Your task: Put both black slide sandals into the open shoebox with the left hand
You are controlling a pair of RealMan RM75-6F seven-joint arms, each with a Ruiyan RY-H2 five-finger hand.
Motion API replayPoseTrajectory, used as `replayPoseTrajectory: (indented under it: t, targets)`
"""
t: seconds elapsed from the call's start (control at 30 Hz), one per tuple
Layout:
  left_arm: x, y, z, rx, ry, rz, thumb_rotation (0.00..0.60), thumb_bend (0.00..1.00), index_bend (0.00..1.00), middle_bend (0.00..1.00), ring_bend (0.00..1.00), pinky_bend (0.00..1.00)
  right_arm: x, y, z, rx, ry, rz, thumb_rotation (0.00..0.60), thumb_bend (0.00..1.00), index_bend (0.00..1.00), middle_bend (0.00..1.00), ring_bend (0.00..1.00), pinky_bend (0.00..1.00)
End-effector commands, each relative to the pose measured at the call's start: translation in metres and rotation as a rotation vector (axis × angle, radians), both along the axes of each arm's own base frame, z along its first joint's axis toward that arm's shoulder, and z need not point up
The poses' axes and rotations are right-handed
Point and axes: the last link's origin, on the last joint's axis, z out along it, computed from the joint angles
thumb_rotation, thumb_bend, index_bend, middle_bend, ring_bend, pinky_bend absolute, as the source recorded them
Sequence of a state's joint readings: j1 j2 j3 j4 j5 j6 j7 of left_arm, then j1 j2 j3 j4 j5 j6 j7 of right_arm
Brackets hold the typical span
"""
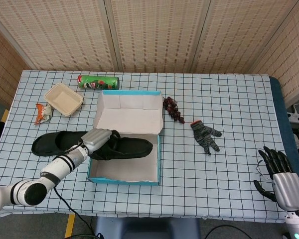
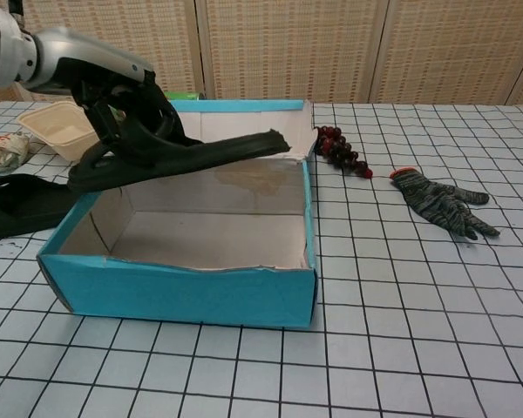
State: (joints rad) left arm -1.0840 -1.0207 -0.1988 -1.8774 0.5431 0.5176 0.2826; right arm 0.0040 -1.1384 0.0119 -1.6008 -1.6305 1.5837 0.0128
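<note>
I see the table (image 1: 239,164) under a blue-checked cloth, the open shoebox (image 1: 123,179) at centre. At upper left lie a green can (image 1: 98,82), a beige tray (image 1: 63,99) and a wrapper (image 1: 42,113); one sandal (image 1: 52,142) lies left. Right of the box lie dark beads (image 1: 172,110) and a grey glove (image 1: 205,135).

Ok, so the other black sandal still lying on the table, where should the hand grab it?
Probably by its strap. The second sandal lies flat, left of the shoebox, so the arched strap is the one raised part that fingers can hook under. Come down from above on the box-free left side, the way the left hand holds the first sandal.
</note>
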Motion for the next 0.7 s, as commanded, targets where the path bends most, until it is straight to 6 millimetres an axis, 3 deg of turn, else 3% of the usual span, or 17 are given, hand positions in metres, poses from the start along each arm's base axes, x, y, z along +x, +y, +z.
replayPoseTrajectory:
  t: [0.03,0.2,0.37,0.7]
  targets:
    - [0.006,0.006,-0.010,-0.057,0.008,0.040,0.600,0.57,0.60,0.73,0.63,0.61,-0.001,-0.002,0.000,0.001,0.000,-0.006,0.600,0.20,0.00,0.00,0.00,0.00]
    - [0.018,0.002,-0.008,-0.072,0.022,0.024,0.600,0.57,0.60,0.74,0.64,0.62,-0.003,-0.004,-0.002,0.022,-0.002,-0.013,0.600,0.20,0.00,0.00,0.00,0.00]
    - [0.016,0.004,-0.014,-0.053,0.057,0.035,0.600,0.57,0.60,0.74,0.64,0.62,-0.005,-0.005,-0.004,0.037,-0.003,-0.019,0.600,0.20,0.00,0.00,0.00,0.00]
    - [0.036,0.001,-0.015,0.015,-0.061,0.011,0.600,0.57,0.61,0.75,0.65,0.63,-0.004,-0.004,-0.003,0.043,-0.007,-0.017,0.600,0.20,0.00,0.00,0.00,0.00]
